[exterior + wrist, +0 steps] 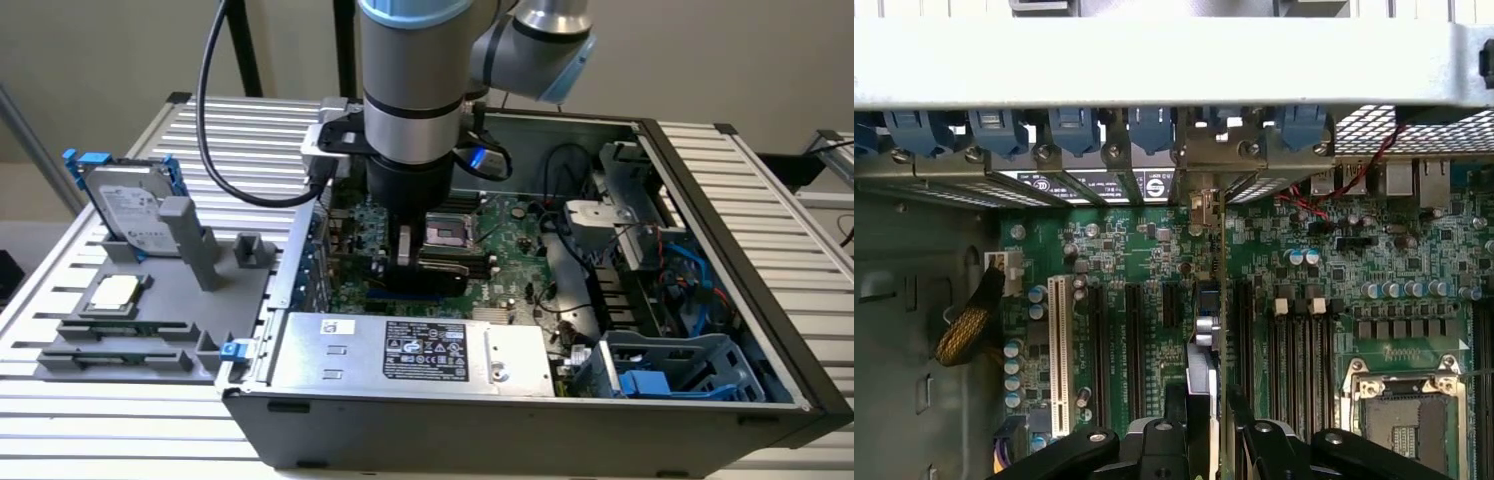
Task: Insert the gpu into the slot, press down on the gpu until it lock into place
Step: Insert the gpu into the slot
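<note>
"What have your jaws got?"
"My gripper point(1201, 440) is closed narrowly on the gpu's point(1200, 375) top edge."
"Where's the card?"
"On edge, upright along the blue slot point(1206, 300), black slots either side, on the green motherboard point(1304, 295)."

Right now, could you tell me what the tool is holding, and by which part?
The tool grips the gpu by its upper edge; the card stands on edge.
</note>
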Tool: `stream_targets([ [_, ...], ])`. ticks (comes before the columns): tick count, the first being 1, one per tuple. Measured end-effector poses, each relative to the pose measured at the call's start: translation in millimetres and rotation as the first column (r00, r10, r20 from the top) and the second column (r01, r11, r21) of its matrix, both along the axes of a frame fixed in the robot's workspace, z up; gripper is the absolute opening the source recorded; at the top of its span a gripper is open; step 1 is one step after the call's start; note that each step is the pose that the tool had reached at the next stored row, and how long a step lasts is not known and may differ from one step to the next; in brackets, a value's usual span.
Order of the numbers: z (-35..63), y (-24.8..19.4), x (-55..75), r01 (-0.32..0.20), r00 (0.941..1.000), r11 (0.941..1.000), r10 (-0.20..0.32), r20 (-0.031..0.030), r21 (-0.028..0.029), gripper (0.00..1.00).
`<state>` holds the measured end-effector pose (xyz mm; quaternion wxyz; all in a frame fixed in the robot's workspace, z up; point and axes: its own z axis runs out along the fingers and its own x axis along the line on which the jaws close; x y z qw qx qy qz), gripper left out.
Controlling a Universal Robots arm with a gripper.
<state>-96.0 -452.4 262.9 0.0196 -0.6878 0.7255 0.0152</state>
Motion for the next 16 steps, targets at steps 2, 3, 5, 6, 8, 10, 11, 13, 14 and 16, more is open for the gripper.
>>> stream_targets([
  [2,-0.4,0.0,-0.1,-0.001,1.0,1.0,0.001,-0.0008,-0.0003,0.26],
  [3,-0.6,0.0,-0.1,-0.001,1.0,1.0,0.001,-0.0015,-0.0005,0.26],
  [5,-0.8,0.0,-0.3,-0.001,1.0,1.0,0.001,-0.0031,-0.0009,0.26],
  [6,-0.8,0.0,-0.4,-0.001,1.0,1.0,0.001,-0.0041,-0.0011,0.26],
  [8,-0.9,0.1,-0.8,-0.001,1.0,1.0,0.001,-0.0062,-0.002,0.26],
  [10,-0.9,0.0,-0.9,-0.001,1.0,1.0,0.001,-0.0094,-0.0035,0.26],
  [11,-0.9,0.1,-0.9,-0.001,0.9999,1.0,0.001,-0.011,-0.0041,0.26],
  [13,-0.9,0.2,-0.9,-0.002,0.9999,1.0,0.001,-0.0123,-0.0047,0.26],
  [14,-0.9,0.2,-0.9,-0.002,0.9999,1.0,0.002,-0.0124,-0.0049,0.26],
  [16,-1.0,0.3,-0.9,-0.004,0.9999,1.0,0.004,-0.0125,-0.0049,0.26],
])
